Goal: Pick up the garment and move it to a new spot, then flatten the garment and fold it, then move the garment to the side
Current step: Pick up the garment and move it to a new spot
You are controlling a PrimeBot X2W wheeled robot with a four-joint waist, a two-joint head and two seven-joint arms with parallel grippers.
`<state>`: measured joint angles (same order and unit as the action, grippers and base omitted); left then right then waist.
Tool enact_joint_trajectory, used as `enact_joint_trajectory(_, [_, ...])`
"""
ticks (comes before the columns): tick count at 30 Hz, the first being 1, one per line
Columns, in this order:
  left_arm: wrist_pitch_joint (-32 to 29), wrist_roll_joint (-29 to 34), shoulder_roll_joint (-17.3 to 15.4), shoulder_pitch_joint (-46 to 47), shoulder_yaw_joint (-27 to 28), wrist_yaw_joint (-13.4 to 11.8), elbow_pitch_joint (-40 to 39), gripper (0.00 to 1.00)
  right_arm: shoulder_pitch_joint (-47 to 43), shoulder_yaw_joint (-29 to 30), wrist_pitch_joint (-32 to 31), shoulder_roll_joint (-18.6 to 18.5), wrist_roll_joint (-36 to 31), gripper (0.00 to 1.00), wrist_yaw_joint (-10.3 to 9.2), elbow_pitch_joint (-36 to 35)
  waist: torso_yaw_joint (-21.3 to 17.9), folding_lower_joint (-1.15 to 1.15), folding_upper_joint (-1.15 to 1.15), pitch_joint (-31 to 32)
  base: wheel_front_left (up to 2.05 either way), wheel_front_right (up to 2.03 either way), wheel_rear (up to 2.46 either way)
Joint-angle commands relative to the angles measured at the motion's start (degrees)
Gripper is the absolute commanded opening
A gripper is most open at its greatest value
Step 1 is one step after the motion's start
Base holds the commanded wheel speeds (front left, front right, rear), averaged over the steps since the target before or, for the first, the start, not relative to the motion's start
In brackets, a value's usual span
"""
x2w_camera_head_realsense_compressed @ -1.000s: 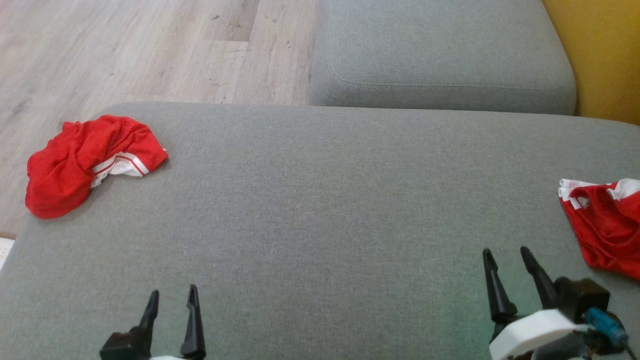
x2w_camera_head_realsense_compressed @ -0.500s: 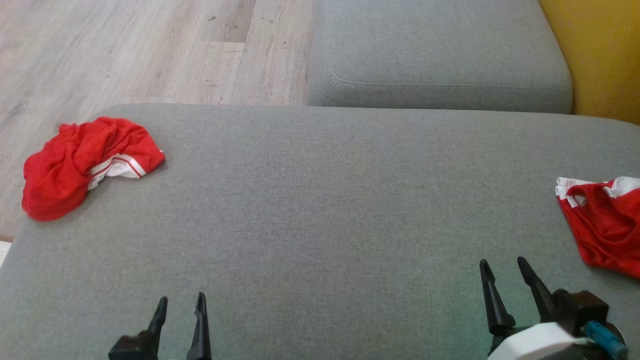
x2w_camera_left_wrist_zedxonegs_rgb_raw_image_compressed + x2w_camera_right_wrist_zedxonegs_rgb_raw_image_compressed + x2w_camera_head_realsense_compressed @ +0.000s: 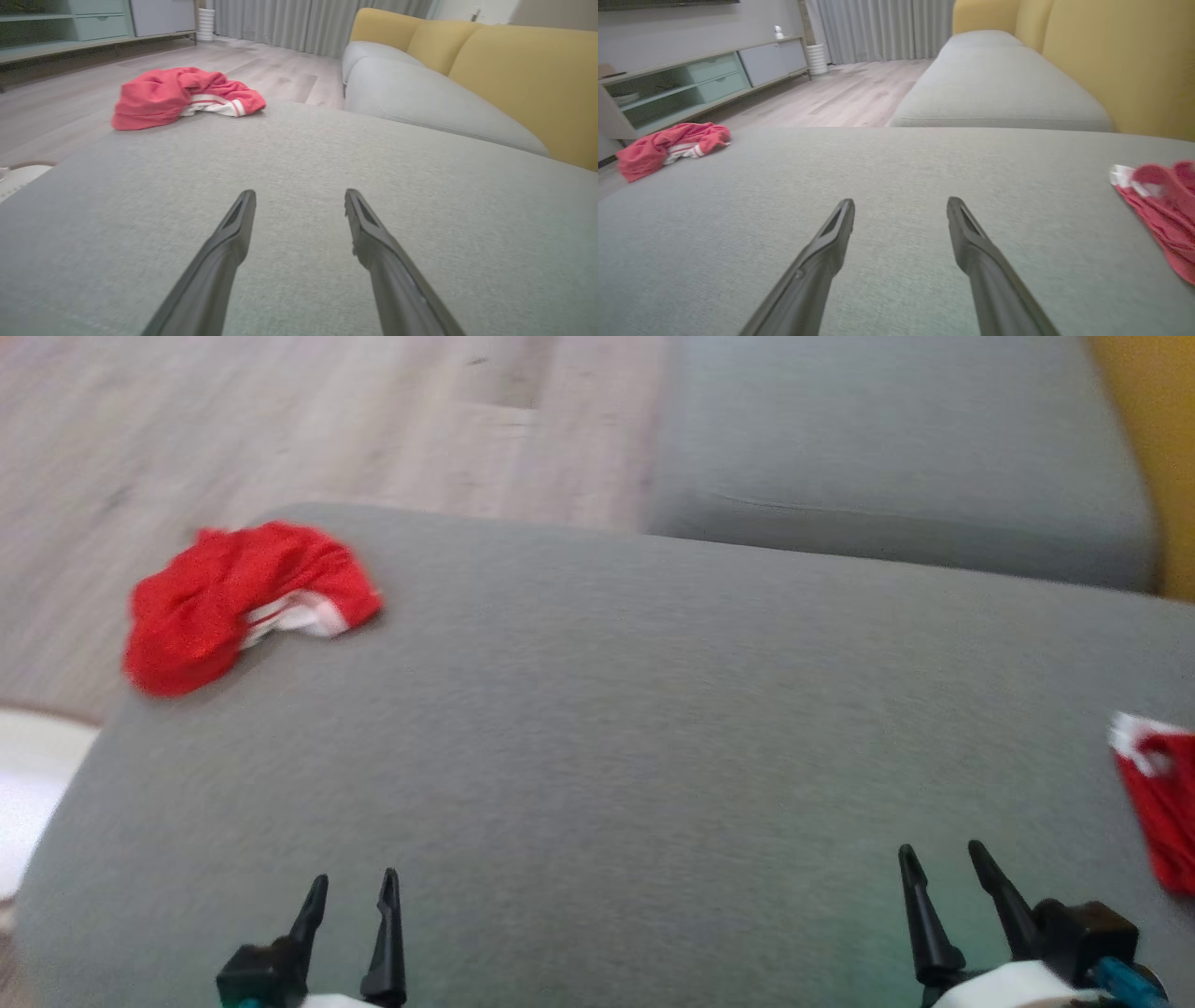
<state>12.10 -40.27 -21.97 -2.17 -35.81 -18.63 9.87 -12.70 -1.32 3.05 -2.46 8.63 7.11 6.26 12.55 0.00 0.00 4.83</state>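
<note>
While both grippers hang over the near edge of the broad grey fabric cushion (image 3: 607,709), nothing is held in either. The left gripper (image 3: 355,887) sits at the cushion's near left with its two dark fingers spread apart, and its wrist view (image 3: 300,198) shows bare grey weave between them. The right gripper (image 3: 940,859), at the cushion's near right, also has its fingers standing apart and empty (image 3: 901,205). A crumpled red mesh garment with a white striped trim (image 3: 233,607) lies bunched on the cushion's far left corner, well apart from both grippers (image 3: 173,95). A second red garment with white patches (image 3: 1162,803) lies at the cushion's right edge, near the right gripper but not touching it (image 3: 1162,200). Beyond the cushion's far side are a pale wooden plank floor (image 3: 280,420) and a smaller grey seat pad (image 3: 887,457).
</note>
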Motion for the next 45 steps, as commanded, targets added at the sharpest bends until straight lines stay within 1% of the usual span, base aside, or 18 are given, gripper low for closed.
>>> enact_joint_trajectory(1, [0.1,0.4,-1.2,3.3,2.0,-0.1,-1.3,1.0,2.3,-1.8,0.9,-0.4,0.9,1.0,0.37,-2.1,6.2,0.0,0.0,0.1,0.0,0.0,0.0])
enact_joint_trajectory(5, [0.1,0.3,-2.4,3.1,2.7,-0.5,-1.8,1.0,2.5,-2.9,1.6,-0.4,1.7,1.0,0.37,-1.8,13.3,0.0,0.0,0.0,0.0,0.0,0.0])
enact_joint_trajectory(7, [0.5,-0.1,-2.9,2.2,4.0,-1.4,-2.6,1.0,3.6,-4.5,1.3,-0.4,1.6,1.0,0.37,-1.9,15.0,0.0,0.0,-1.3,0.0,0.0,0.0])
enact_joint_trajectory(8, [0.5,-0.1,-2.9,2.2,4.0,-1.4,-2.6,1.0,3.6,-4.5,1.3,-0.4,1.6,1.0,0.37,-1.9,15.0,0.0,0.0,-1.3,0.0,0.0,0.0])
enact_joint_trajectory(10, [1.3,-0.5,-3.0,1.1,5.8,-2.3,-3.6,1.0,5.5,-6.2,0.8,-0.4,1.0,1.0,0.37,-1.8,16.0,0.0,0.0,-2.6,0.0,0.0,0.0])
enact_joint_trajectory(12, [2.2,-0.8,-2.7,-1.1,8.3,-3.9,-5.6,1.0,8.3,-8.7,0.1,-0.4,0.3,1.0,0.37,-1.3,17.1,0.0,0.0,-4.2,0.0,0.0,0.0])
enact_joint_trajectory(17, [2.8,-0.3,-1.8,-4.6,12.2,-5.2,-8.4,1.0,11.8,-12.3,-0.6,-0.4,-0.3,1.0,0.37,0.4,17.9,0.0,0.0,-5.6,0.0,0.0,0.0])
enact_joint_trajectory(25, [2.9,1.9,-0.2,-7.2,15.0,-4.7,-10.5,1.0,12.9,-13.6,-0.6,-0.4,-0.5,1.0,0.37,1.4,17.9,0.0,0.0,-5.6,0.0,0.0,0.0])
enact_joint_trajectory(30, [2.9,2.3,-1.1,-7.0,16.3,-3.8,-11.0,1.0,12.5,-12.4,-0.5,-0.4,-0.9,1.0,0.37,0.4,18.0,0.0,0.0,-5.6,0.0,0.0,0.0])
enact_joint_trajectory(33, [2.9,2.0,-2.9,-5.6,18.5,-3.5,-13.2,1.0,11.8,-10.5,-0.7,-0.4,-1.4,1.0,0.37,-1.1,18.2,0.0,0.0,-5.8,0.0,0.0,0.0])
enact_joint_trajectory(36, [2.0,2.3,-6.6,-2.5,21.5,-3.5,-16.6,1.0,11.1,-8.0,-1.5,-0.4,-2.3,1.0,0.37,-3.5,18.3,0.0,0.0,-7.5,0.0,0.0,0.0])
enact_joint_trajectory(38, [0.2,2.7,-9.8,1.0,23.5,-3.3,-19.4,1.0,10.9,-5.8,-2.4,-0.4,-3.6,1.0,0.37,-5.5,18.3,0.0,0.0,-8.9,0.0,0.0,0.0])
enact_joint_trajectory(40, [-2.4,3.0,-13.3,5.7,25.0,-2.3,-21.0,1.0,11.0,-4.0,-3.6,-0.4,-5.1,1.0,0.37,-8.0,17.9,0.0,0.0,-10.7,0.0,0.0,0.0])
enact_joint_trajectory(42, [-4.8,3.8,-17.3,11.0,26.4,-1.3,-21.6,1.0,12.0,-3.3,-5.0,-0.4,-6.8,1.0,0.37,-10.4,16.2,0.0,0.0,-12.9,0.0,0.0,0.0])
enact_joint_trajectory(45, [-7.9,4.3,-21.6,20.4,27.7,1.1,-20.8,1.0,14.3,-3.2,-7.1,-0.4,-9.1,1.0,0.37,-13.9,13.4,0.0,0.0,-16.2,0.0,0.0,0.0])
